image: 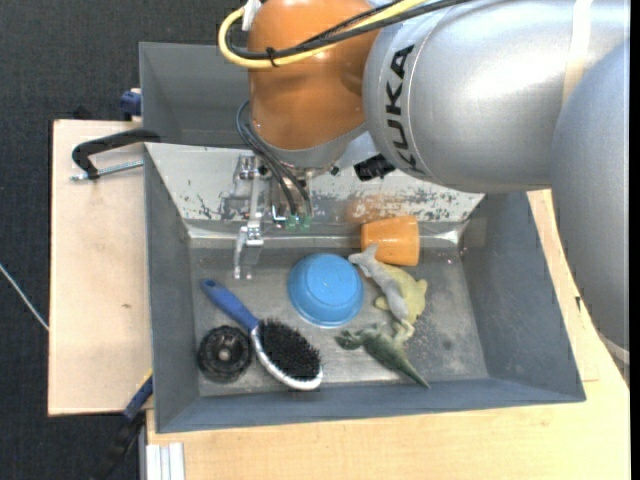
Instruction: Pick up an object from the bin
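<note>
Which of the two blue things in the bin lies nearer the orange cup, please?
The round blue bowl, close beside the orange cup; the blue-handled hairbrush lies farther off, at the front left.

**A:** What do you see in the middle of the bin [170, 298]?

**B:** You have a blue bowl [326, 289] there, and an orange cup [391, 240] behind it, by the back wall.

**A:** And nearer the front?

**B:** You see a brush [283, 350], bristles up, just beside a black disc [223, 352]. Right of the bowl lies a pale toy [402, 292], with a green lizard [385, 348] in front of it.
</note>
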`<state>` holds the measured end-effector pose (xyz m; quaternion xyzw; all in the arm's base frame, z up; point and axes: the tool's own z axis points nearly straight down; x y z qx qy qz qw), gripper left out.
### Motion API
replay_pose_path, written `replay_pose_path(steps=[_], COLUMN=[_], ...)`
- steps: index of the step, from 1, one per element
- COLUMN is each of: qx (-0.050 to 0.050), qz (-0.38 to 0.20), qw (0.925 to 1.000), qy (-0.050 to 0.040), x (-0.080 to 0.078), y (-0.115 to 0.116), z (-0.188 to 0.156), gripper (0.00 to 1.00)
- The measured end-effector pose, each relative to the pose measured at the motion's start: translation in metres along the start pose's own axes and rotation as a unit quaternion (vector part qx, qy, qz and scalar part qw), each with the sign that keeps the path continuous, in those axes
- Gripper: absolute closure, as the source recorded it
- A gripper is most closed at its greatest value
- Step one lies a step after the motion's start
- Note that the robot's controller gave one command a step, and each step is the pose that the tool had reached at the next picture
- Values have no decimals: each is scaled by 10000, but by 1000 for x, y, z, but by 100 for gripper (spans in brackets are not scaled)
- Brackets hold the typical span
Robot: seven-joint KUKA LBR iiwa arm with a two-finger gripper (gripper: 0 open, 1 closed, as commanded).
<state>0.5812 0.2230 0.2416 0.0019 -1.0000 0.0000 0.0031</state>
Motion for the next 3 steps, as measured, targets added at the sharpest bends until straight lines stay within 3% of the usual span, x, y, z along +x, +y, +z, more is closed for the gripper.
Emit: replay_pose_path(steps=[1, 2, 3], qx=[7, -15, -35], qz=[1282, 1283, 1218], qw=[9917, 9917, 9925], qy=[3, -35, -81], x=[19, 17, 12], y=[-27, -26, -23], z=[149, 144, 7], gripper=[0, 100, 100])
